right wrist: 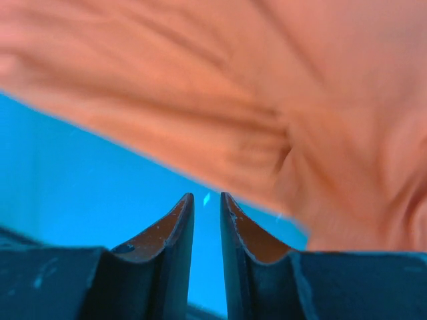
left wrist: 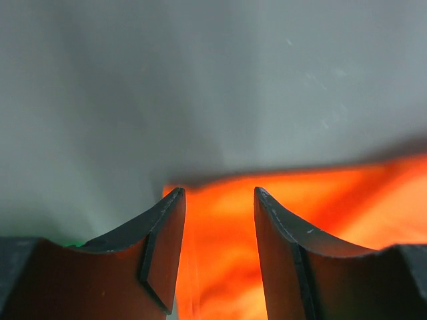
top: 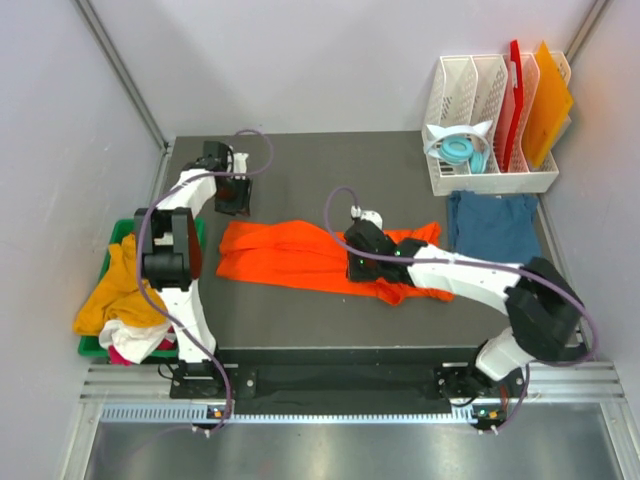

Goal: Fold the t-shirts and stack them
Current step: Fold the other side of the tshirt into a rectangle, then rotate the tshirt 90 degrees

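1. Tools first: the right tool (right wrist: 207, 195) has its jaws nearly together, with a thin gap and nothing between them. It sits low over the right half of the orange t-shirt (top: 285, 255).
2. The left tool (left wrist: 217, 193) is spread and empty, near the far left corner of the worktop (top: 300, 160), just beyond the shirt's left end.
3. The orange t-shirt lies across the middle of the worktop as a long rumpled band. I judge the step in hand to be spreading it out before the first fold.
4. The next move probably calls for each tool to pinch an edge of the cloth and for both to draw it flat. The right tool would have to open wider first.
5. A dark teal-blue t-shirt (top: 492, 225) lies as a neat rectangle by the right edge, likely the base of the stack.
6. A green bin (top: 118, 233) beside the left edge holds a yellow-orange t-shirt (top: 115, 290) spilling over its rim, with white cloth (top: 130, 340) and a bit of red below.
7. A white rack (top: 450, 100) at the far right corner holds a red board (top: 515, 90) and an orange board (top: 548, 100) upright. A pale teal round thing (top: 460, 150) sits in its left compartments; I cannot tell what it is.
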Available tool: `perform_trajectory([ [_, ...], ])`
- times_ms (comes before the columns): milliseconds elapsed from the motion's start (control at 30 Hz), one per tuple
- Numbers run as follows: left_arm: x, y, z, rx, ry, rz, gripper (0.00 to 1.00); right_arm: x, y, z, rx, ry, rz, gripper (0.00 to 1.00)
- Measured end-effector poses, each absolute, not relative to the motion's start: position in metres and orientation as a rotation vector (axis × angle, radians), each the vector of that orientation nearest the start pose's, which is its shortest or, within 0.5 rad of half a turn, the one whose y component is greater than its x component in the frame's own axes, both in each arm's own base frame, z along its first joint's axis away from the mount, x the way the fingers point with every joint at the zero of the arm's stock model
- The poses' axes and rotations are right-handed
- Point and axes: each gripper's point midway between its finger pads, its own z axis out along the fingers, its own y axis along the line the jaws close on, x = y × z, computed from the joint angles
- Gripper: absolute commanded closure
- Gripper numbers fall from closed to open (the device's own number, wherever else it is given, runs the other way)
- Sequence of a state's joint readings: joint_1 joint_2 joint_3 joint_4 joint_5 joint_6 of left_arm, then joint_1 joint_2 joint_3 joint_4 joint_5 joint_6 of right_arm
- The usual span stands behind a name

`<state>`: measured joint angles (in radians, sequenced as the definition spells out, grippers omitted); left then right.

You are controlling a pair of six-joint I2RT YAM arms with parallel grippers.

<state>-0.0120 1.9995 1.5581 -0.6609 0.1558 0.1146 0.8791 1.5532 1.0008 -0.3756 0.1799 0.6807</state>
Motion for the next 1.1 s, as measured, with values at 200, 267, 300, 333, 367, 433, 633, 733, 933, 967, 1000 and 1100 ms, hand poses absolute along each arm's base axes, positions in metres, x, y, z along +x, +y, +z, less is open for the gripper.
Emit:
perform_trajectory([
  [200,0.463,-0.038,0.03,0.268,2.724,-0.138,0.55,0.187,0.304,0.095,-0.201,2.533,0.463,0.86],
  [267,0.467,-0.042,0.031,0.282,2.716,-0.138,0.57,0.172,0.295,0.086,-0.182,2.569,0.4,0.91],
  [300,0.466,-0.044,0.029,0.29,2.72,-0.139,0.6,0.167,0.29,0.081,-0.167,2.585,0.375,0.94],
  [333,0.465,-0.046,0.027,0.3,2.726,-0.138,0.61,0.162,0.282,0.075,-0.139,2.599,0.344,0.96],
  [367,0.464,-0.047,0.027,0.306,2.726,-0.137,0.62,0.157,0.27,0.067,-0.104,2.618,0.298,1.0],
  [433,0.464,-0.048,0.026,0.315,2.725,-0.136,0.69,0.151,0.25,0.056,-0.037,2.642,0.224,1.0],
  [633,0.46,-0.047,0.025,0.333,2.72,-0.131,0.82,0.151,0.211,0.035,0.16,2.656,0.005,1.0],
  [733,0.453,-0.046,0.025,0.352,2.729,-0.128,0.94,0.155,0.195,0.014,0.212,2.676,-0.168,1.0],
  [933,0.441,-0.041,0.024,0.424,2.744,-0.099,1.0,0.185,0.207,0.015,0.252,2.658,-0.289,1.0],
  [967,0.438,-0.039,0.024,0.442,2.749,-0.085,1.0,0.19,0.207,0.015,0.261,2.656,-0.295,1.0],
  [1000,0.434,-0.037,0.024,0.459,2.753,-0.075,1.0,0.195,0.207,0.015,0.28,2.653,-0.293,1.0],
  [1100,0.421,-0.033,0.023,0.521,2.773,-0.045,1.0,0.212,0.201,0.016,0.364,2.646,-0.269,1.0],
])
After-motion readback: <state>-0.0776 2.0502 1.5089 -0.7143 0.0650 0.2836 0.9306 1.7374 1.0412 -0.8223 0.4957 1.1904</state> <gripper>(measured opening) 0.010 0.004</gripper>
